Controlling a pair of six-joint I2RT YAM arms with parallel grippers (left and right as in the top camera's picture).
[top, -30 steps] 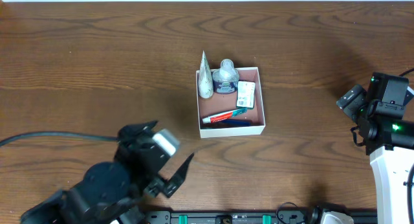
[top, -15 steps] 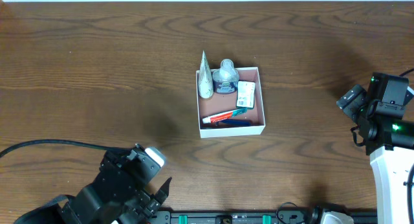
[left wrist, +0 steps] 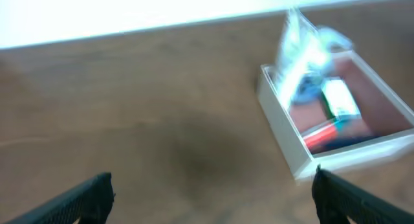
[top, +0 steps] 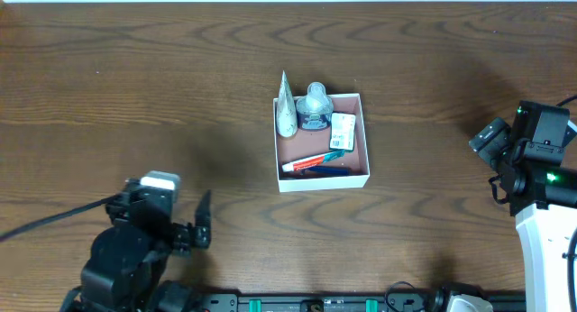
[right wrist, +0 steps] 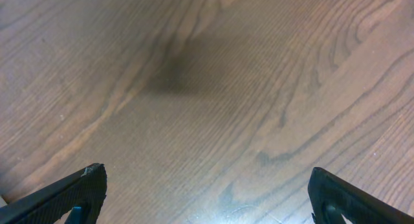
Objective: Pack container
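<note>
The container [top: 323,181], a shallow white-walled box with a reddish-brown inside, sits at the table's middle. In it are a clear cone-shaped packet [top: 286,109], a small clear bottle [top: 315,106], a green-and-white packet [top: 342,130] and a red-and-white tube [top: 311,162]. The left wrist view shows the container [left wrist: 284,143] blurred at the upper right. My left gripper [top: 200,224] is open and empty at the front left, well away from the container; its fingers [left wrist: 210,185] are spread wide. My right gripper [top: 494,139] is open and empty at the far right, over bare wood [right wrist: 207,179].
The wooden table [top: 135,87] spreads around the container. A black cable [top: 54,217] trails from the left arm at the front left. The right arm's white base [top: 545,240] stands at the front right corner.
My left arm has swung from the front centre to the front left and turned, still open and empty. The right arm and the container's contents have not moved.
</note>
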